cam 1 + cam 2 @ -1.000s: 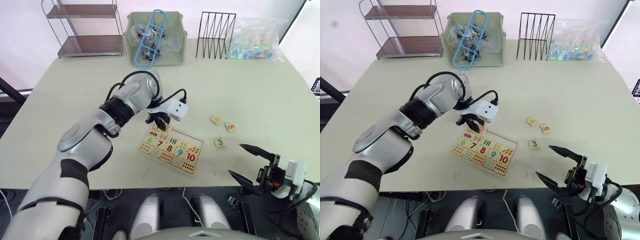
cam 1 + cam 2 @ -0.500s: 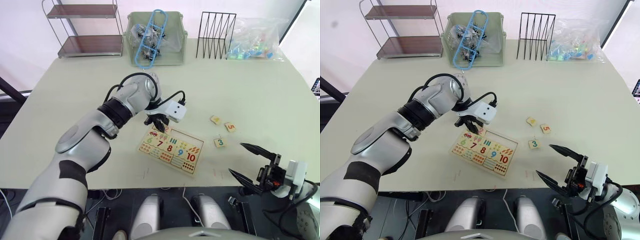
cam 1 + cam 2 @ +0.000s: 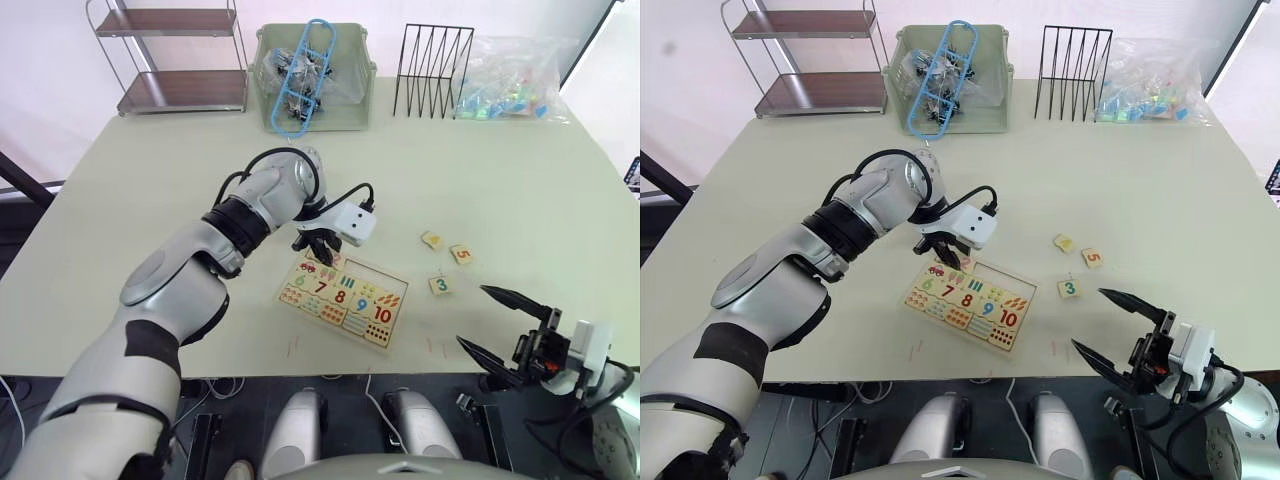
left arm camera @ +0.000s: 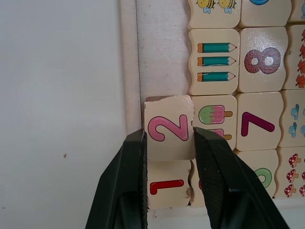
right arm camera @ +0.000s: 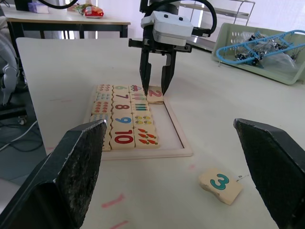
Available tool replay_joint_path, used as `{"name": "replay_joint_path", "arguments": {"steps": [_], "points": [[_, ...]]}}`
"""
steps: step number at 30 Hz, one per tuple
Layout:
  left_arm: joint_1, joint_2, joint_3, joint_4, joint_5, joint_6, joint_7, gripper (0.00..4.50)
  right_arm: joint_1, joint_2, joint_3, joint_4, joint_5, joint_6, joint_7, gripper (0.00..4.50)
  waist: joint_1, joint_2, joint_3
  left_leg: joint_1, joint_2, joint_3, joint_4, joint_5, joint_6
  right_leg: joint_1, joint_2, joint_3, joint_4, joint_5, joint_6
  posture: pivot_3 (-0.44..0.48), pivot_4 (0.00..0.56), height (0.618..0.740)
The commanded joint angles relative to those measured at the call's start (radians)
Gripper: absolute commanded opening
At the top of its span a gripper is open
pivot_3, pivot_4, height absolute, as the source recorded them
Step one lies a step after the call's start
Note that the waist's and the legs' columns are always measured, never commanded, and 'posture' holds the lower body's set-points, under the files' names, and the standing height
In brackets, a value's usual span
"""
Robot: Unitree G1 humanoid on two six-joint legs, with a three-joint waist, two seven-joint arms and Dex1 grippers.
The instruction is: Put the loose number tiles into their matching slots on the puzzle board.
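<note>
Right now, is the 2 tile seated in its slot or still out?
Cannot tell if fully seated. The 2 tile sits in the slot row beside the 1 tile, left gripper fingers either side.

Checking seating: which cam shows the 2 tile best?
Left wrist view: the 2 tile sits between the left gripper fingers, above the 1 tile. Right wrist shows it small, at a slant. In the eye views the gripper mostly hides it.

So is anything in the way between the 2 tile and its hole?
Nothing visible is. The left gripper holds the 2 tile over the puzzle board, beside the 1 tile, with bare slot space beyond it.
</note>
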Motion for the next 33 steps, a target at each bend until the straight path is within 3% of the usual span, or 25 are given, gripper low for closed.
{"name": "replay_joint_path", "arguments": {"steps": [1,3,5,7,9,11,24,33], "points": [[-0.012,-0.004,0.017,0.003,0.008,-0.017,-0.027,0.94,0.006,-0.001,-0.008,-0.029,0.010,-0.020,-0.004,4.50,0.000,0.000,0.000,0.000,0.000,0.000,0.000,0.000,0.000,0.000,0.000,0.000,0.000,0.000,0.000,0.000,0.150,0.739],[-0.012,-0.005,0.019,0.003,0.008,-0.018,-0.027,0.94,0.006,-0.001,-0.008,-0.029,0.010,-0.021,-0.005,4.50,0.000,0.000,0.000,0.000,0.000,0.000,0.000,0.000,0.000,0.000,0.000,0.000,0.000,0.000,0.000,0.000,0.150,0.739],[-0.012,-0.004,0.019,0.000,0.006,-0.016,-0.027,1.96,0.006,-0.001,-0.007,-0.028,0.010,-0.022,-0.004,4.50,0.000,0.000,0.000,0.000,0.000,0.000,0.000,0.000,0.000,0.000,0.000,0.000,0.000,0.000,0.000,0.000,0.150,0.739],[-0.014,-0.003,0.018,-0.003,0.003,-0.014,-0.027,2.62,0.005,-0.002,-0.007,-0.027,0.011,-0.022,-0.003,4.50,0.000,0.000,0.000,0.000,0.000,0.000,0.000,0.000,0.000,0.000,0.000,0.000,0.000,0.000,0.000,0.000,0.150,0.739],[-0.022,0.003,0.014,-0.005,-0.006,-0.012,-0.027,3.71,0.003,-0.003,-0.007,-0.024,0.011,-0.023,-0.002,4.50,-0.001,0.000,0.000,0.000,0.000,0.000,0.000,0.000,0.000,0.000,0.000,0.000,0.000,0.000,0.000,0.000,0.150,0.739],[-0.031,0.006,0.015,-0.009,-0.023,0.006,-0.027,4.39,0.001,-0.003,-0.006,-0.021,0.010,-0.024,-0.001,4.50,-0.001,0.000,0.000,0.000,0.000,0.000,0.000,0.000,0.000,0.000,0.000,0.000,0.000,0.000,0.000,0.000,0.150,0.739],[-0.110,0.037,0.044,0.094,-0.149,0.010,-0.027,4.39,-0.004,0.000,0.000,-0.016,0.009,-0.026,-0.001,4.50,-0.002,0.000,0.000,0.000,0.000,0.000,0.000,0.000,0.000,0.000,0.000,0.000,0.000,0.000,0.000,0.000,0.150,0.739],[-0.101,0.016,0.234,0.293,-0.147,-0.053,0.013,4.39,-0.002,-0.001,-0.004,-0.011,0.012,-0.028,0.004,4.50,-0.002,0.000,0.000,0.000,0.000,0.000,0.000,0.000,0.000,0.000,0.000,-0.001,0.000,0.000,0.000,0.000,0.150,0.739]]}}
